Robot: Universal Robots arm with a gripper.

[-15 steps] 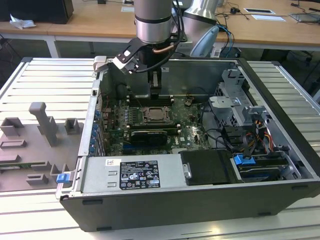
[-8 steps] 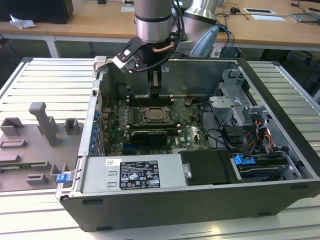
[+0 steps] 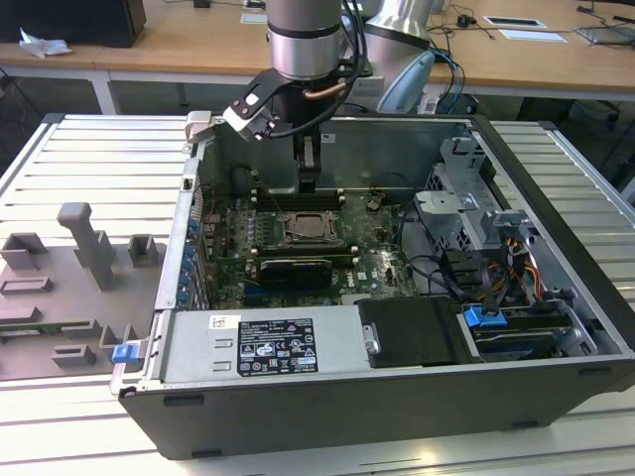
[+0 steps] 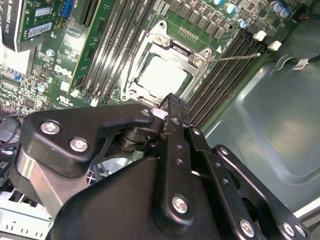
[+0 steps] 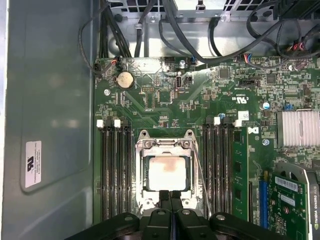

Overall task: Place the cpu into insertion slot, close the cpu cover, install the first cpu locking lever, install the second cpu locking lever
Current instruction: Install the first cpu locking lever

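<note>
One end effector (image 5: 170, 196) hangs just above the near edge of the insertion slot (image 5: 141, 197), its two fingers pressed together with nothing between them. That reads as a stance for pushing rather than for grasping. In the exterior view it (image 3: 308, 183) reaches down into the open computer case (image 3: 397, 416), which lies on a slatted surface (image 3: 99, 149), and stands over the far middle of the motherboard (image 5: 165, 100).

The cpu (image 5: 169, 172) already sits in the slot, pale top up and square to the rim. The cpu cover (image 5: 165, 146) lies flat over it, framing the chip through its window, so seating and covering look done.

A thin wire locking lever (image 5: 201, 180) runs alongside the socket and slants away from it. In the second wrist view it (image 4: 235, 56) juts out over the memory slots. It seems unlatched, which would explain the closed fingertips so near the socket.
</note>
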